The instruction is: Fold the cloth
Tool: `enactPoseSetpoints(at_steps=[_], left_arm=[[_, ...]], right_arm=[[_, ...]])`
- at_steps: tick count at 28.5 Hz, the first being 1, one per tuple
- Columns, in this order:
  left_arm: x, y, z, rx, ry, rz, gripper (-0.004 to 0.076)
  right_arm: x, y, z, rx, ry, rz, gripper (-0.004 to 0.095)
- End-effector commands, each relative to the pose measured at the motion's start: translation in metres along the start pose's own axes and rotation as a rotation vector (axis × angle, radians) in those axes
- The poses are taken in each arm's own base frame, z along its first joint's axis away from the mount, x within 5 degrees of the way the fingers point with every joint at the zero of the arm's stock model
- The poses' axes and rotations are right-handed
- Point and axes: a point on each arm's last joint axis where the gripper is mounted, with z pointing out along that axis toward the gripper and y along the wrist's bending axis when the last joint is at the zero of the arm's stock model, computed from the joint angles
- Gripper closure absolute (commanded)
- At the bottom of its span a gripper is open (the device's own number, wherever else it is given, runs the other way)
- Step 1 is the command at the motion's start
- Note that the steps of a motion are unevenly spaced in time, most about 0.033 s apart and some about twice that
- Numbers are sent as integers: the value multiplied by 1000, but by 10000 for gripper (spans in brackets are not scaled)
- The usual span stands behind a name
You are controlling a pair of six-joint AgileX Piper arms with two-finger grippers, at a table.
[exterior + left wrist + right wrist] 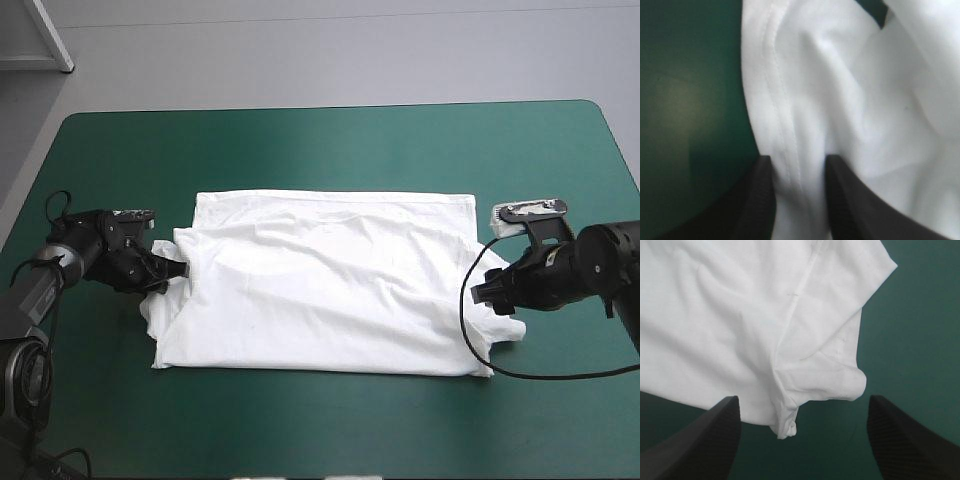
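You are looking down on a white short-sleeved fabric T-shirt (330, 280), spread almost flat near the middle of a table with a teal-green cover (330, 140). The shirt's long axis runs across the table, from the left arm's side to the right arm's side, and one arm sits at each of its short ends. At the shirt's left end is the left gripper (172, 270), two broad black fin-shaped fingers. In its own wrist view those fingers stand part open and are closing, with a stitched hem (785, 150) of the shirt lying between them, and the cloth around them is bunched into soft ridges. At the shirt's right end is the right gripper (480, 290), built the same way. Its fingers stand wide apart and nothing is between them. A small doubled flap (815, 382), probably a sleeve, sticks out from the shirt's right end. It lies below the right gripper's fingers, in line with the gap between them but not yet inside it. This is the relation to watch. The flap lies below the right gripper, so a descent should bring the fingers around it. The right arm is clearly the nearer one. Because the flap is layered, the grip may catch only the upper layer.
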Motion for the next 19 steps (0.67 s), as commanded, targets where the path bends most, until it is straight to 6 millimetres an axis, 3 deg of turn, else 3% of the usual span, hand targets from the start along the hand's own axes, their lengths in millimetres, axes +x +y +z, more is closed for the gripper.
enactPoseSetpoints(at_steps=[1,2,6,12,15,19], left_arm=[[-2,-3,-13,8,-48,-11,671],[-2,-3,-17,4,-62,-8,736],[0,1,-56,-78,-211,-28,732],[9,2,-96,-120,-355,-136,732],[11,-14,-111,23,-425,-162,732],[10,-53,-119,240,-476,-18,732]], right_arm=[[-1,1,-21,7,-98,-13,262],[0,1,-22,7,-104,-15,266],[2,1,-25,7,-111,-16,285],[2,2,-25,0,-109,-13,285],[2,3,-25,-18,-112,-4,285],[1,4,-26,-28,-121,0,301]])
